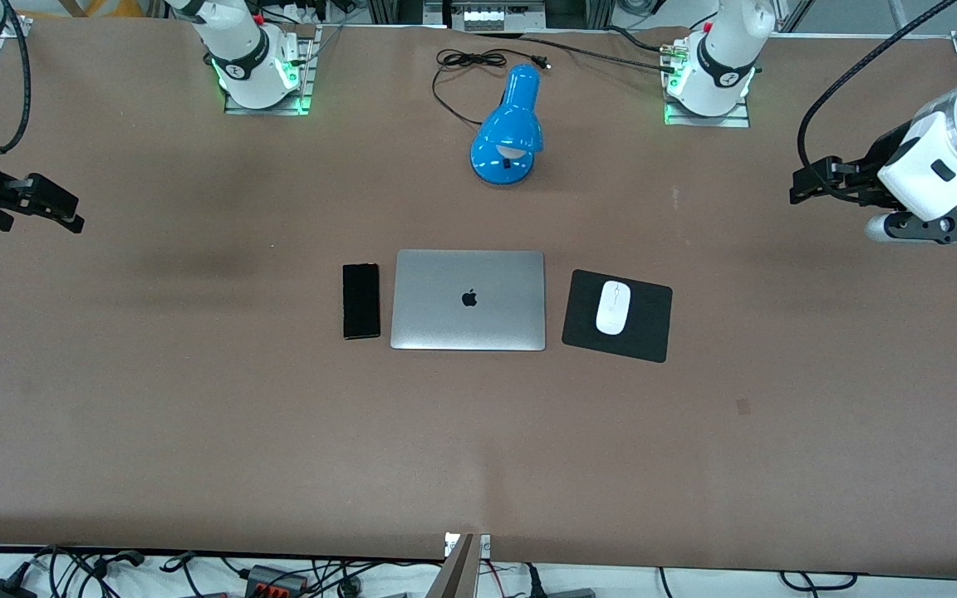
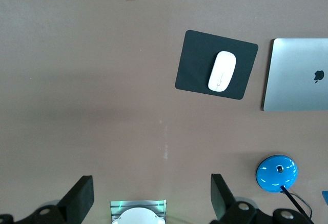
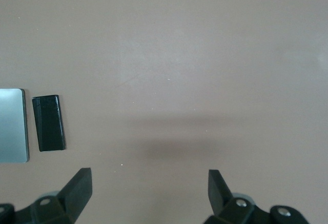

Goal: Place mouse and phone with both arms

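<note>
The white mouse lies on a black mouse pad beside the closed silver laptop, toward the left arm's end; it also shows in the left wrist view. The black phone lies flat beside the laptop toward the right arm's end, and shows in the right wrist view. My left gripper is open and empty, raised over bare table at its end. My right gripper is open and empty, raised over bare table at its end.
A blue desk lamp with a black cord stands farther from the front camera than the laptop. The arm bases stand along the table's edge. The table is brown.
</note>
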You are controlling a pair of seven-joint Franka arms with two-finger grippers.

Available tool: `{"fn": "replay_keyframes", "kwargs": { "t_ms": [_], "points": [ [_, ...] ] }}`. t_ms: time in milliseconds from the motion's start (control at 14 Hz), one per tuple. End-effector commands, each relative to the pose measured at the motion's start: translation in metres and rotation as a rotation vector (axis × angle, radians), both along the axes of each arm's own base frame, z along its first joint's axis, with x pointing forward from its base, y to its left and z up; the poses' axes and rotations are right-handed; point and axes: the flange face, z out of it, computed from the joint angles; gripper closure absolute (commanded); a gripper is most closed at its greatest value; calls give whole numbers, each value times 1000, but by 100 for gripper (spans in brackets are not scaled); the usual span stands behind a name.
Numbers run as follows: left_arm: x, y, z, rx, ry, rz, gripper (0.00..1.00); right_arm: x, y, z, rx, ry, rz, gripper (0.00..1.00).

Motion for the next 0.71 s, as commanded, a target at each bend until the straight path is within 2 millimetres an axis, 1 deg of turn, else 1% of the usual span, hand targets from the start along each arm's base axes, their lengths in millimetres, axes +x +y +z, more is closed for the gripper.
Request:
{"fn": "replay_keyframes", "kwargs": {
  "t_ms": [0, 214, 643],
  "points": [
    [-3, 1, 6, -4, 1, -10, 0, -7, -1, 12, 14, -17, 6, 0],
    [-3, 2, 6, -5, 1, -13, 0, -10, 2, 16, 8, -21, 14, 0],
    [-3, 0, 6, -5, 1, -9, 0, -12, 4, 13, 11, 2, 17, 0]
  ]
}}
